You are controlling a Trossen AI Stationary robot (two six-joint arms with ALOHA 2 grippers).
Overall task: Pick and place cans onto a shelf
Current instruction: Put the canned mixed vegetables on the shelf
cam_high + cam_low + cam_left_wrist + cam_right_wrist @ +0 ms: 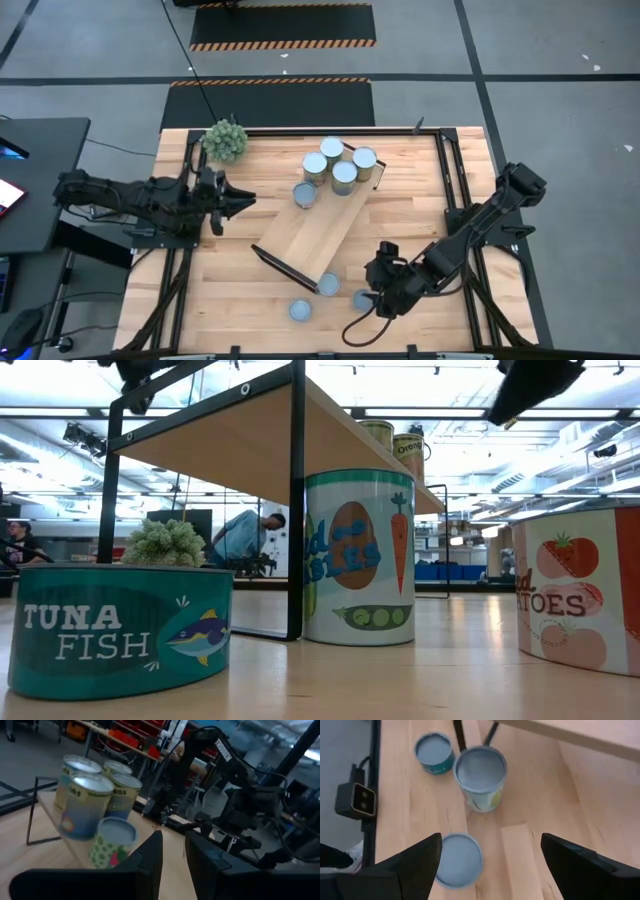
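Hovering wide open and empty, the right end effector [377,297] is lining up on a small blue-topped can [363,299] on the table, lower right of the light-wood shelf [315,232]; next, descending squarely around it.

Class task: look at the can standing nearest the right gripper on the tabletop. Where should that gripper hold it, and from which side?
Grip the can across its round side wall, coming from above: it stands upright, top up, and the open right gripper already hangs over it.
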